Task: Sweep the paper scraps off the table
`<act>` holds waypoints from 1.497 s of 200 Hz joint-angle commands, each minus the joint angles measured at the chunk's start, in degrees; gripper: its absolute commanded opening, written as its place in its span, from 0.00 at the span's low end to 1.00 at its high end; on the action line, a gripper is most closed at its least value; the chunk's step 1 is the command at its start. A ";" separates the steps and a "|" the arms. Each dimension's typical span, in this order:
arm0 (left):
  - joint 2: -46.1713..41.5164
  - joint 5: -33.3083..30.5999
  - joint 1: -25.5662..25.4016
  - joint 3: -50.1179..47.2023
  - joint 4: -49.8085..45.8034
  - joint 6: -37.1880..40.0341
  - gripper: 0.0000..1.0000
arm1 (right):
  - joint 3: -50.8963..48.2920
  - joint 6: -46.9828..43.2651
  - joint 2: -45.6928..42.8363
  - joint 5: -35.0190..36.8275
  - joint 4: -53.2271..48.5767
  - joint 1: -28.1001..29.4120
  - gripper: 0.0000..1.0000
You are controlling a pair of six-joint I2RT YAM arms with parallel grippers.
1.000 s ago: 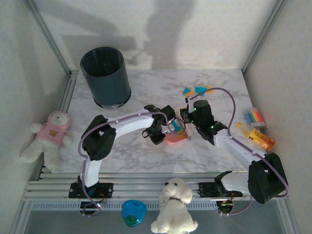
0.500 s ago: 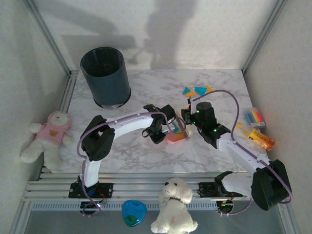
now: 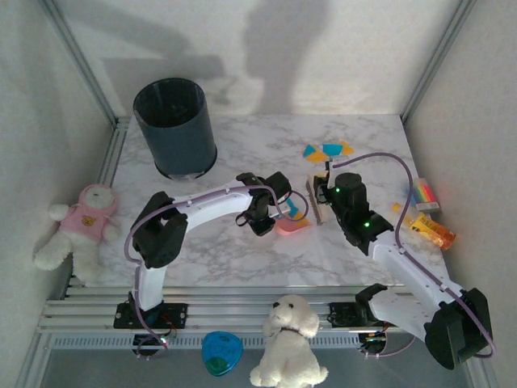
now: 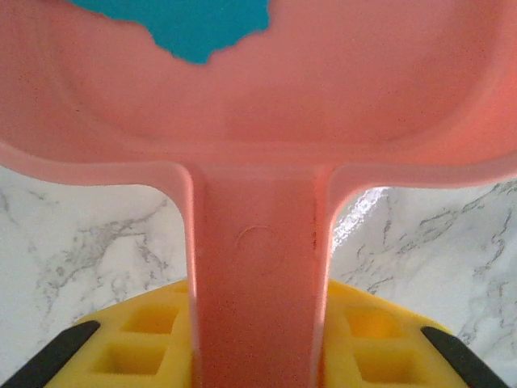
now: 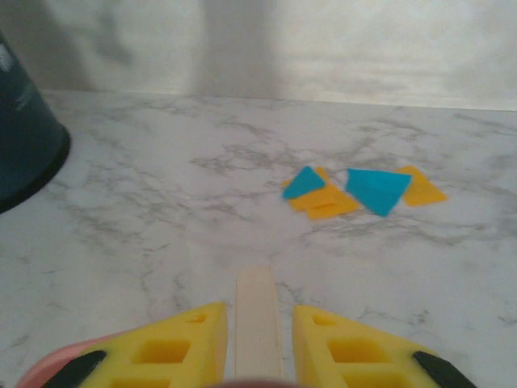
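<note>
Several paper scraps (image 5: 359, 190) lie beyond your pink dustpan (image 3: 292, 227); left end effector (image 4: 254, 343) clamps its handle (image 4: 254, 259), right end effector (image 5: 257, 343) pinches, seemingly, a brush (image 5: 257, 311).

Lies bare across the table (image 3: 242, 149) from 11 to 12 o'clock, between the dark bin (image 3: 175, 128) at 10 and the paper scraps (image 3: 327, 151) at 1. Tightens at centre around the pink dustpan (image 3: 292, 226), cream stick (image 3: 315, 204) and left arm (image 3: 206, 204). Crowds at 3 o'clock with the striped block (image 3: 423, 194) and orange toy (image 3: 432, 231).
</note>
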 commanded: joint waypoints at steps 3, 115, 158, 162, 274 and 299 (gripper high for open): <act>-3.90 -2.35 0.21 -0.35 1.99 -0.40 0.00 | -0.77 0.93 -0.87 8.68 -1.49 0.31 0.00; -8.62 -2.50 3.17 2.47 5.85 1.19 0.00 | -1.38 0.71 -2.16 11.38 -3.25 0.14 0.00; -10.04 -1.07 5.81 5.17 7.02 0.93 0.00 | -1.38 0.42 -2.66 11.72 -4.36 0.05 0.00; -10.17 -0.76 6.16 5.41 7.07 0.84 0.00 | -1.38 0.46 -2.79 11.77 -4.43 0.08 0.00; -16.46 12.86 18.66 9.18 13.99 -6.14 0.00 | -1.16 0.58 -2.58 11.16 -4.99 0.03 0.00; -17.44 15.74 21.56 8.95 16.30 -8.60 0.00 | -0.77 0.57 -2.03 11.16 -5.60 -0.04 0.00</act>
